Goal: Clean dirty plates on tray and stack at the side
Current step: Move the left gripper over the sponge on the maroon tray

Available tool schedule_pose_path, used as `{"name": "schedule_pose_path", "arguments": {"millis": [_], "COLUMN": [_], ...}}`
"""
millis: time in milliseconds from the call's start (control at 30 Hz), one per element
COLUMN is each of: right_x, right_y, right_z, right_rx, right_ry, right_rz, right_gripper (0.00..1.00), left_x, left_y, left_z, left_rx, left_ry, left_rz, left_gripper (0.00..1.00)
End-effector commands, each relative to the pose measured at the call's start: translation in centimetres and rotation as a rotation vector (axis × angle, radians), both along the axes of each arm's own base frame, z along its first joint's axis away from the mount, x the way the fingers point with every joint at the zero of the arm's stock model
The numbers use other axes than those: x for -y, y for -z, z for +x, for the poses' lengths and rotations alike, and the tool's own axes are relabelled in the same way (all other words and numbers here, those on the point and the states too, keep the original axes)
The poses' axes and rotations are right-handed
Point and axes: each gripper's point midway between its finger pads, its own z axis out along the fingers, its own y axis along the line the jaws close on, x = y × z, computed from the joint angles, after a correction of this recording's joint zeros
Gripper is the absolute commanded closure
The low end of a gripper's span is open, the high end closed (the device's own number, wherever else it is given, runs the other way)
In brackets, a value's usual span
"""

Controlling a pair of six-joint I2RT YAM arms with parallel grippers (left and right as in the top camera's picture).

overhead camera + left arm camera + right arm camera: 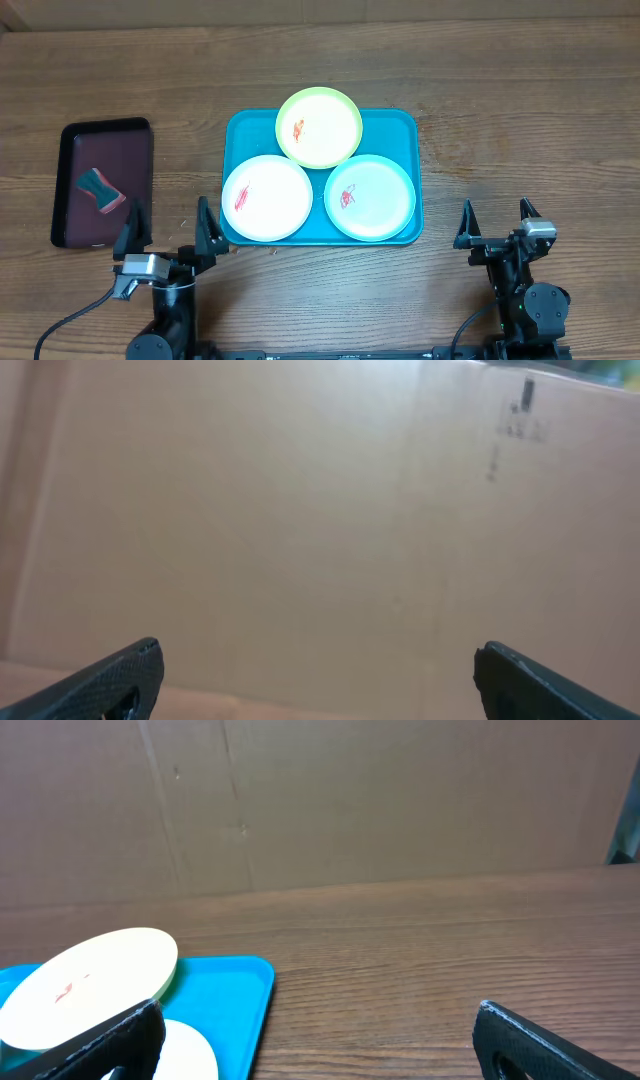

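The turquoise tray (405,130) lies at the table's middle and holds three plates, each with red smears: a lime green plate (319,126) at the back, a white plate (267,197) at front left, and a pale mint-blue plate (370,197) at front right. My left gripper (168,227) is open and empty, in front of the tray's left corner. My right gripper (495,223) is open and empty, to the right of the tray. The right wrist view shows the tray (235,1005), the green plate (90,985) and part of the mint-blue plate (190,1055).
A dark maroon-black tray (125,150) at the left holds a sponge (100,190) with a red and green side. The left wrist view shows only a brown cardboard wall (300,510). Bare wooden table (520,120) lies right of the turquoise tray.
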Motion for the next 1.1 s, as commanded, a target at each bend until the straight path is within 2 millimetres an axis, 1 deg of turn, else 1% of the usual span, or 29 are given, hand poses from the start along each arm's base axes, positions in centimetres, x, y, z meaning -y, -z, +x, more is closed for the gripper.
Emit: {"name": "schedule_pose_path", "arguments": {"millis": [0,67,133,167,200,233,300,367,433,500,567,633,667,800,867,933,967,1067], "right_x": [-0.1,-0.1,-0.1,-0.1,-0.1,-0.1,-0.1,-0.1,-0.1,-0.1,-0.1,-0.1,-0.1,-0.1,-0.1,-0.1,-0.1,-0.1], "right_y": [0.1,0.1,0.1,0.1,0.1,0.1,0.1,0.1,0.1,0.1,0.1,0.1,0.1,0.1,0.1,0.1,0.1,0.1], "right_z": [0.0,0.0,0.0,0.0,0.0,0.0,0.0,0.0,0.0,0.0,0.0,0.0,0.0,0.0,0.0,0.0,0.0,0.0], "right_rx": [0.006,0.006,0.006,0.006,0.006,0.005,0.006,0.006,0.005,0.006,0.006,0.006,0.006,0.005,0.006,0.006,0.006,0.006], "right_ry": [-0.007,-0.007,-0.007,-0.007,-0.007,-0.007,-0.007,-0.007,-0.007,-0.007,-0.007,-0.007,-0.007,-0.007,-0.007,-0.007,-0.007,-0.007], "right_rz": [-0.003,-0.003,-0.003,-0.003,-0.003,-0.003,-0.003,-0.003,-0.003,-0.003,-0.003,-0.003,-0.003,-0.003,-0.003,-0.003,-0.003,-0.003], "right_gripper": [0.0,0.0,0.0,0.0,0.0,0.0,0.0,0.0,0.0,0.0,0.0,0.0,0.0,0.0,0.0,0.0,0.0,0.0], "left_x": [1.0,1.0,0.6,0.2,-0.6,-0.6,-0.4,0.3,1.0,0.4,-1.9,-5.0,-6.3,-11.2,-13.1,-14.9,-16.1,-18.6], "left_y": [-3.4,-4.7,-6.2,-6.8,-7.3,-7.5,-7.4,-7.0,-5.9,-5.0,-4.3,-3.8,-3.7,-3.0,-2.6,-2.2,-1.8,0.2], "left_z": [-0.9,-0.9,-0.5,0.0,1.4,2.3,4.5,6.5,8.3,9.9,11.5,12.4,12.6,13.6,14.2,15.2,15.9,15.7], "left_rx": [-0.002,-0.044,-0.106,-0.161,-0.281,-0.349,-0.498,-0.63,-0.759,-0.849,-0.933,-1.012,-1.042,-1.133,-1.151,-1.129,-1.122,-1.176], "left_ry": [0.053,0.036,-0.001,-0.026,-0.062,-0.064,-0.052,0.002,0.063,0.035,-0.082,-0.24,-0.29,-0.418,-0.458,-0.491,-0.511,-0.591], "left_rz": [0.022,0.061,0.102,0.1,0.101,0.13,0.186,0.209,0.209,0.22,0.191,0.069,0.026,-0.127,-0.153,-0.174,-0.185,-0.182], "left_gripper": [0.0,0.0,0.0,0.0,0.0,0.0,0.0,0.0,0.0,0.0,0.0,0.0,0.0,0.0,0.0,0.0,0.0,0.0]}}
